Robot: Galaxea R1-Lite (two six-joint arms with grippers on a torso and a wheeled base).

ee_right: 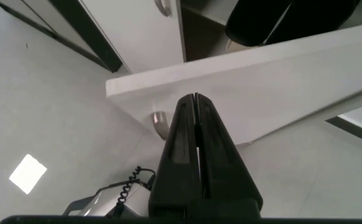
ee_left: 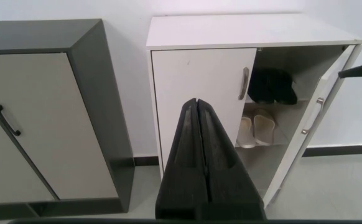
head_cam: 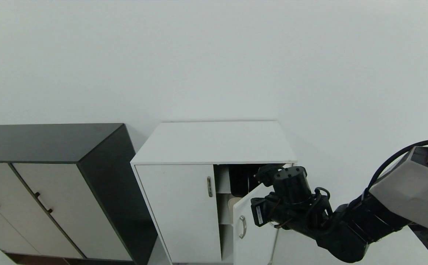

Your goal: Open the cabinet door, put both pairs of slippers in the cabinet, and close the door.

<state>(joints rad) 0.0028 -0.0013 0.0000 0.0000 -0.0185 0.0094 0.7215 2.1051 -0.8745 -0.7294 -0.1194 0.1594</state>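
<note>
The white cabinet [head_cam: 214,141] stands against the wall, its left door [head_cam: 177,213] closed and its right door [head_cam: 254,235] swung partly open. Black slippers [ee_left: 273,86] sit on the upper shelf and beige slippers [ee_left: 259,127] on the shelf below. My right gripper [head_cam: 267,173] is shut and empty, its tip [ee_right: 196,98] at the top edge of the open door [ee_right: 243,81], on the outer side above the handle [ee_right: 160,121]. My left gripper [ee_left: 196,106] is shut and empty, held back in front of the closed left door [ee_left: 199,81].
A dark grey cabinet [head_cam: 52,176] with pale doors stands close to the left of the white one, with a narrow gap between them. Bare floor [ee_left: 343,186] lies in front of the open door. A coiled cable [ee_right: 131,183] shows low under my right arm.
</note>
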